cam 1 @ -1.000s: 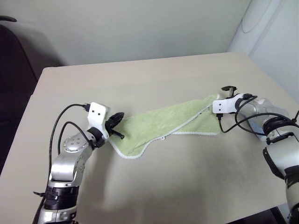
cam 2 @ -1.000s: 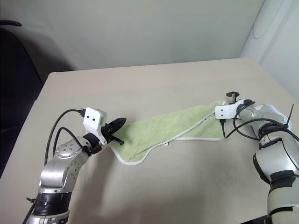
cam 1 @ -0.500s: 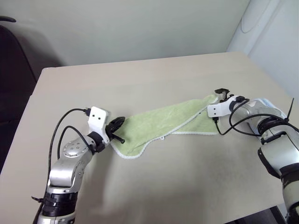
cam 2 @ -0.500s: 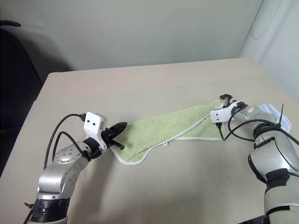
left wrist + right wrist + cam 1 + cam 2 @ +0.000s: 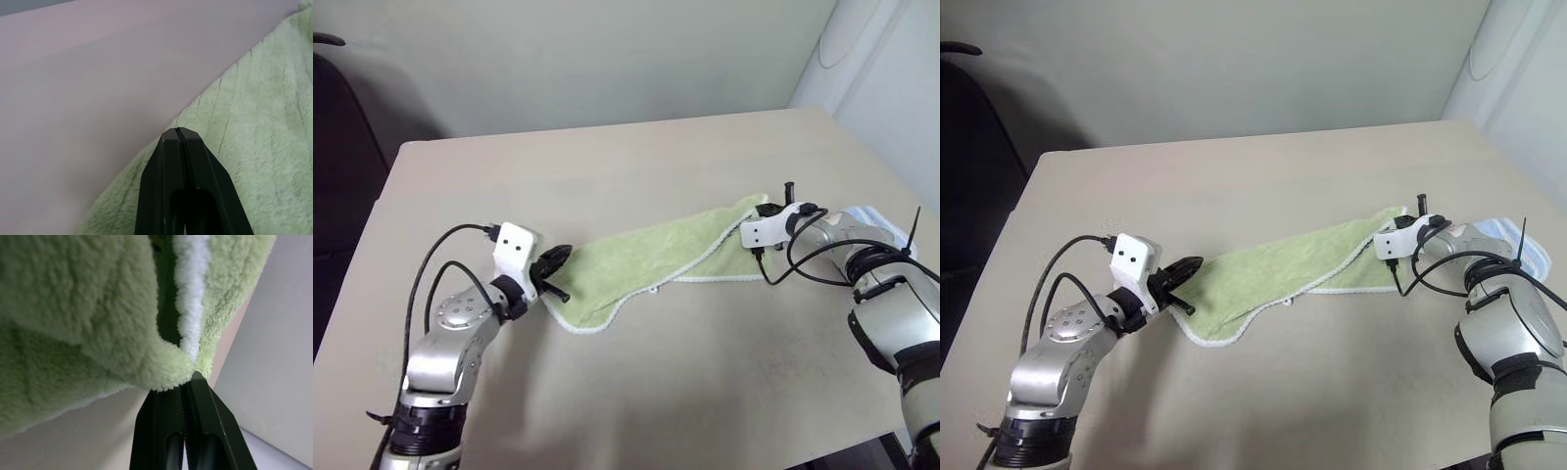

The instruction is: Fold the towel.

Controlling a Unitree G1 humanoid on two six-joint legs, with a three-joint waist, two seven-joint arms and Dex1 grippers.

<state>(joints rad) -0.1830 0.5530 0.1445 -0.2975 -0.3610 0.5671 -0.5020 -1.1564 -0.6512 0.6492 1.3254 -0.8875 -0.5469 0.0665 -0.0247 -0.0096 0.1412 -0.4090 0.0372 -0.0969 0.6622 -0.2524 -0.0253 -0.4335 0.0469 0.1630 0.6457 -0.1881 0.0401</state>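
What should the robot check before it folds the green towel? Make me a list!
1. Left hand shut on the towel at its near-left end: not ok, fingers pressed together with no cloth between them in the left wrist view.
2. Right hand shut on the far-right corner: ok, the white edging sits pinched between its fingers.
3. Towel flat: not ok, it lies bunched and partly doubled over.
4. Bare table behind the towel for folding: ok.
5. Light blue cloth under the right arm out of the way: cannot tell.
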